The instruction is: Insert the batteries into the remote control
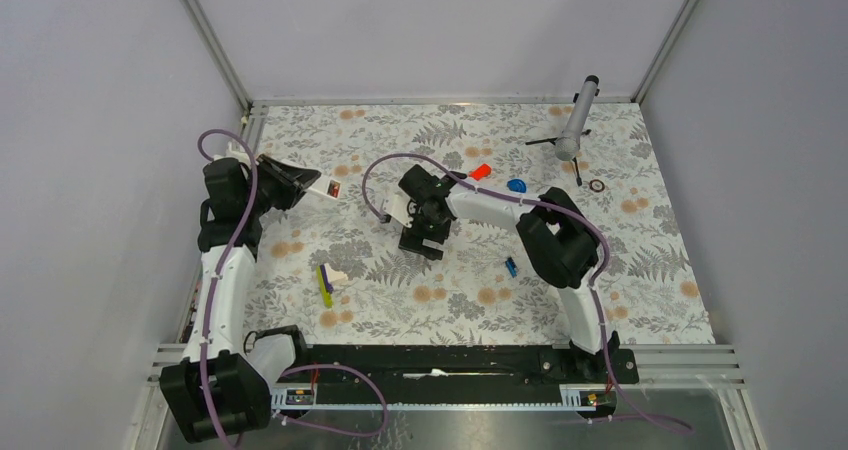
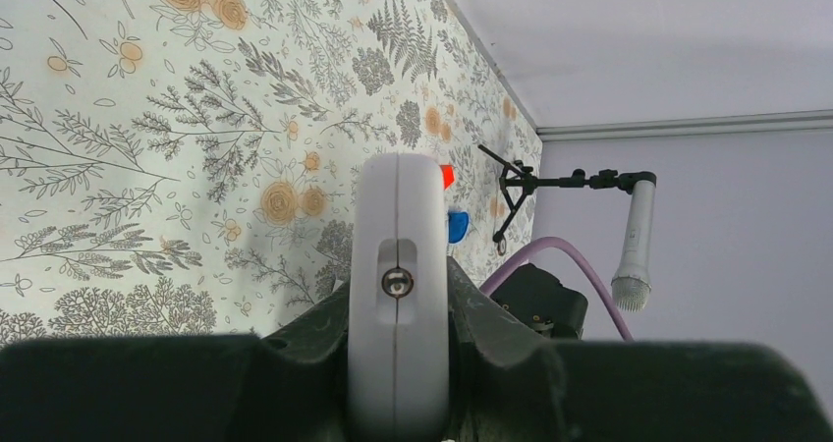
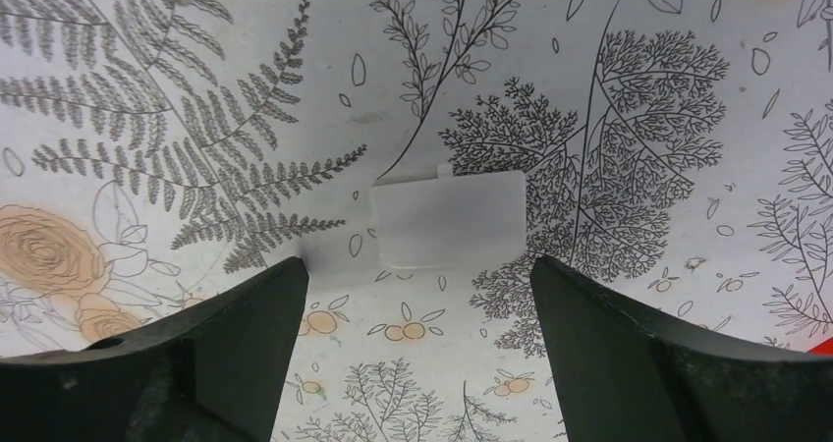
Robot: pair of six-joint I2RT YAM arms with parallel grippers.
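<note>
Right pincer [image 3: 416, 275], fingers apart, hangs over a translucent tabbed plate [image 3: 447, 221] mid-frame; blue battery [image 1: 510, 266] lies loose lower right. Farther, upper left, left pincer [image 1: 305, 183] clamps the remote control [image 2: 397, 236]. I judge one battery's loaded already. Red-and-black battery sits in the remote's battery bay.

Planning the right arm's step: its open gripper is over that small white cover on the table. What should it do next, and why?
Probably lift away and swing to the blue battery. The right gripper is open and empty over the cover, while the left gripper clamps the remote, ready for loading.
</note>
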